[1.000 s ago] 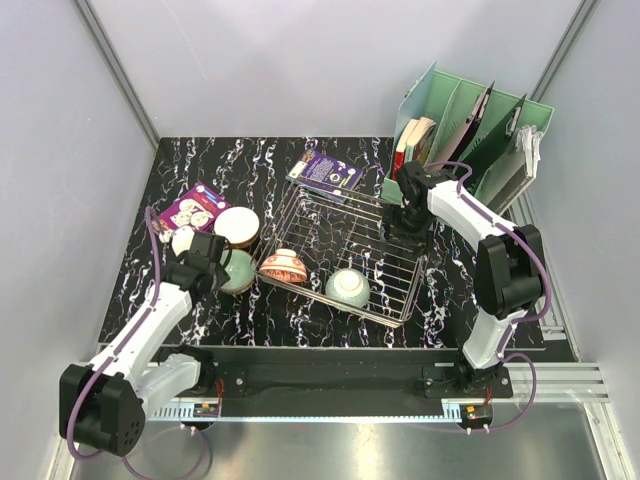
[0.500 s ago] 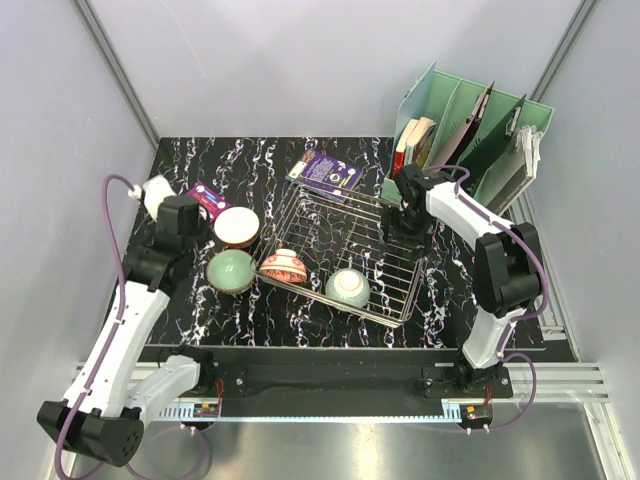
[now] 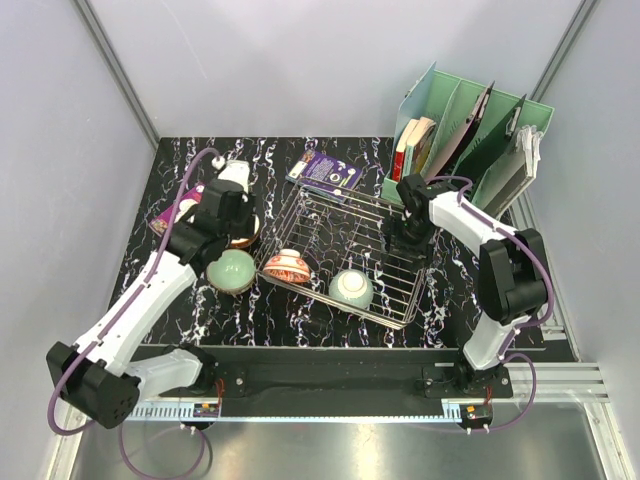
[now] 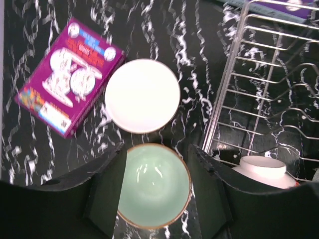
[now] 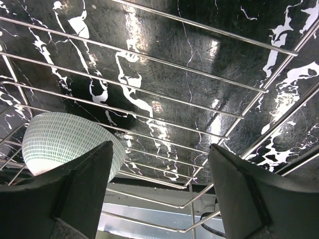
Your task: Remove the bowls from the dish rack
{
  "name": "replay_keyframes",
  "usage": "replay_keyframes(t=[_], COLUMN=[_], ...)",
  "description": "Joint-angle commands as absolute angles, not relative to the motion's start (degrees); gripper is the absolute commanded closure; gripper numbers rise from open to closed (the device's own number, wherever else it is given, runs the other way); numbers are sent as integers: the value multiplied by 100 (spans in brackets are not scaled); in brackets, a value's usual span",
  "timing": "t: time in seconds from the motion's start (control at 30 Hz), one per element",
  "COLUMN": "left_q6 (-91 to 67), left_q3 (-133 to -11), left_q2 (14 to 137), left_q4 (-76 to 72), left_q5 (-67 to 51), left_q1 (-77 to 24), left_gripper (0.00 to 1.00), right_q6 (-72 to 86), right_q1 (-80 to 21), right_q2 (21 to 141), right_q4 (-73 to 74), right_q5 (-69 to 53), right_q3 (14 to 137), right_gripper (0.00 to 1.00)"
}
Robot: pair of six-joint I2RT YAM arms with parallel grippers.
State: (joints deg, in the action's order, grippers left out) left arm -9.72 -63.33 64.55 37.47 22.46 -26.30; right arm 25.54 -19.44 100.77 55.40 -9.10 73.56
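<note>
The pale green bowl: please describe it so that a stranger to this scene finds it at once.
Find the chrome dish rack in the middle of the black table. Just outside its left side two bowls stand upright; the pale green bowl is the one nearer the front edge. Its neighbour, the white bowl, is white inside; this one is green.
</note>
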Motion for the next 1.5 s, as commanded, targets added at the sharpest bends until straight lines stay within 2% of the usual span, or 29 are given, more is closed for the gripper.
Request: replay_keyframes(t=[0.0, 0.23, 0.43, 0.6, 0.77, 0.93, 0.97, 1.3, 1.47], left_q6=[-141, -35, 466, 352, 124, 18, -130, -35, 123], left_q3=[-6382, -6179, -6117, -6117, -5713, -5344, -5326, -6071, -6433], left_q2=[6319, 6249, 5460, 5265, 5194, 5545, 5642, 7661, 8024], left_q4=[3226, 3234, 3366, 4060, 4245, 3754, 3527, 2891, 2900], left_q5=[2285, 1670, 1495, 1187, 1441, 2109, 2118, 1389, 1275], left_q1=[-2716, -2795, -3278, -3506, -3674, -3648, -3587, -3006, -2936], left_gripper=[42, 42, 40, 40, 40, 39, 35, 34, 37], right_q6=[2505, 2268, 2268, 2162, 2153, 2171, 2171, 1846, 1881], right_q1=[-1916, -1863, -1819, -1784, -1784, -1775, -1775, -1731, -1696], right_q2=[9923, 10195, 10740, 11161, 11627, 11848, 11839, 11979, 11927], right_q4=[5616, 5634, 5572, 5537, 5502, 5607, 5607, 5686, 5739], right_q5=[-774, -369, -387, -395, -361, -456, -474, -413, -501], right_q3=[7365, 7707, 8313, 8560, 9069, 9606, 9615, 9869, 10055], right_gripper=[16, 16, 17, 17, 18, 18, 18, 18, 18])
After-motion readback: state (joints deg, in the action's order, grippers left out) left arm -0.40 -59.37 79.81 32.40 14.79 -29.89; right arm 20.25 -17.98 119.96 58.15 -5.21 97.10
